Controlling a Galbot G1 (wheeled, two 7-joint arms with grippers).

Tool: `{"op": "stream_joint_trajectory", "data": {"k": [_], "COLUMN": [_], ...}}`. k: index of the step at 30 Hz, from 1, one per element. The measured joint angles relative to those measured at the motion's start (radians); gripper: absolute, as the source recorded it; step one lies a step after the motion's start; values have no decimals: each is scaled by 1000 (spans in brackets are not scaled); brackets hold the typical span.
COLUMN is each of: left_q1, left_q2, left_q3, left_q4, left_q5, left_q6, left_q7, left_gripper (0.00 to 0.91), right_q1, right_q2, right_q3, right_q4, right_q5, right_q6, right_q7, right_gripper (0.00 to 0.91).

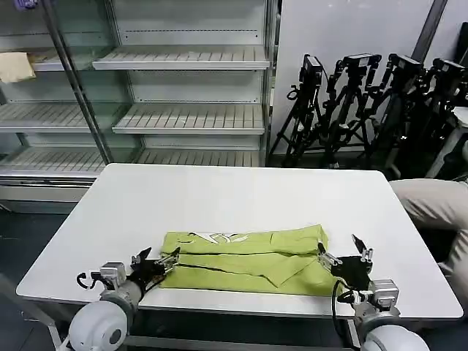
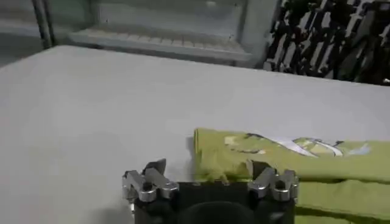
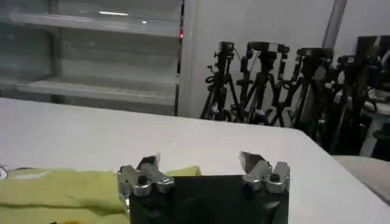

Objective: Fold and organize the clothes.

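Folded T-shirt [image 1: 245,259] on table [image 1: 241,191], left gripper [image 1: 158,264] open at its left end, right gripper [image 1: 342,256] open at right end.

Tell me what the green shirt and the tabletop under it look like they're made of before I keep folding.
T-shirt: looks like a soft matte knit, probably cotton; it lies in limp folds with creases, and a white print shows near its far edge. Table: a smooth, hard white top, likely laminate or painted board, going by its even surface with a faint sheen. The left gripper and right gripper sit open at the shirt's ends.
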State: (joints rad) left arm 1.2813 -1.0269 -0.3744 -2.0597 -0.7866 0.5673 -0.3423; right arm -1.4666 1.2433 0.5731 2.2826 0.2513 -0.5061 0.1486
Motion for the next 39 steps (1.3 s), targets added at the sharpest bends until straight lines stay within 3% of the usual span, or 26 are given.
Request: {"op": "stream_joint_trajectory", "data": {"k": [25,30,39], "left_q1": [-19,-15,37], "left_q2": [-42,-3,140], "left_q3": [49,4,-195], "left_q4": [27,38,94], "left_q5": [49,80,151], "left_q6": [-4,-12,-57], "left_q7": [13,49,176], "left_gripper": [10,10,10], "right_q1": [-48,-58,-70], "right_q2": [22,26,29], "right_q3": [30,48,74], "right_q4": [34,33,22], "right_q5": [-35,-42,-42], "right_q6": [21,35,71], "right_q7": [-13,-22,-37], "right_gripper": [907,907,907]}}
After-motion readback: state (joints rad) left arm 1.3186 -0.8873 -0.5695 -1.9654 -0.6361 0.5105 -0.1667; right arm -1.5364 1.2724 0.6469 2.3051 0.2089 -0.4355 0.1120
